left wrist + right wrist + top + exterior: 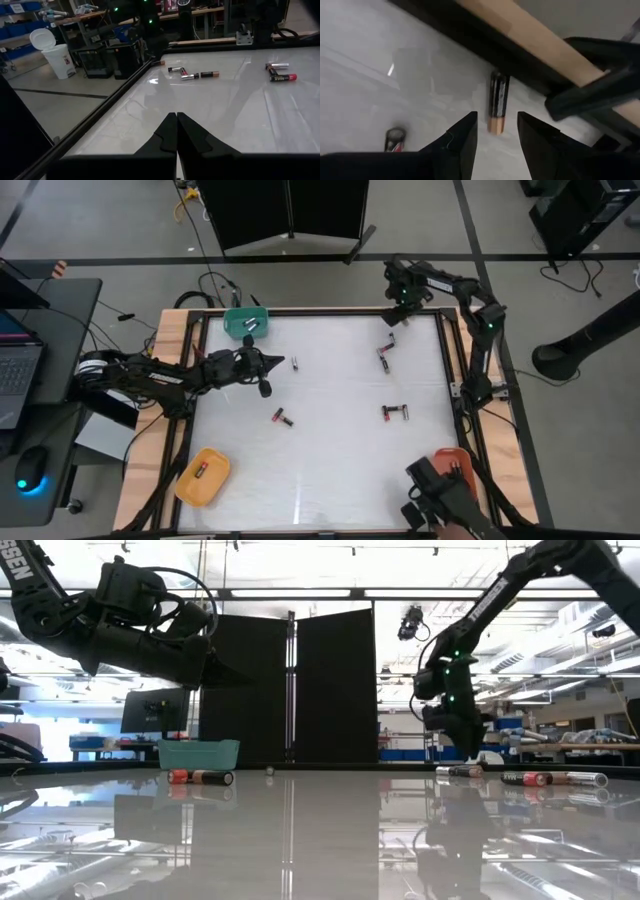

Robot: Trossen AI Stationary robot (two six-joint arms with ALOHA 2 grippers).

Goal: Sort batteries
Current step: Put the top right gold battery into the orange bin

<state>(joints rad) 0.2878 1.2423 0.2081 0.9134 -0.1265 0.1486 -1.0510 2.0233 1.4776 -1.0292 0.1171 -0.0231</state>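
— Batteries [396, 412], the slim dark cylinders with red and silvery ends: where did they lie?

— Scattered over my glossy white table [330, 470]. One pair sat right of centre, a chain of three lay nearer the far right corner, two touching batteries [283, 417] rested left of centre, and a single one [295, 363] lay just beyond my left fingertips. Two silvery batteries [250, 325] lay inside the green plastic tray [243, 321] at the far left edge, and one [201, 470] lay in the yellow plastic tray [203, 477] at the near left corner.

— And your left gripper [268, 363]?

— It hung above the table's left side, near the green tray, fingers pressed together on nothing; my wrist camera showed the two dark tips meeting over bare tabletop.

— The right gripper [497, 131]?

— It reached down at the far right corner, fingers spread apart, with a black-and-copper battery [498, 101] lying on the surface just ahead of the gap, beside the black frame rail [470, 37]. A second battery's end [395, 139] showed off to one side. Neither finger touched them.

— Anything else?

— An orange plastic tray [450, 462] sat at the near right corner.
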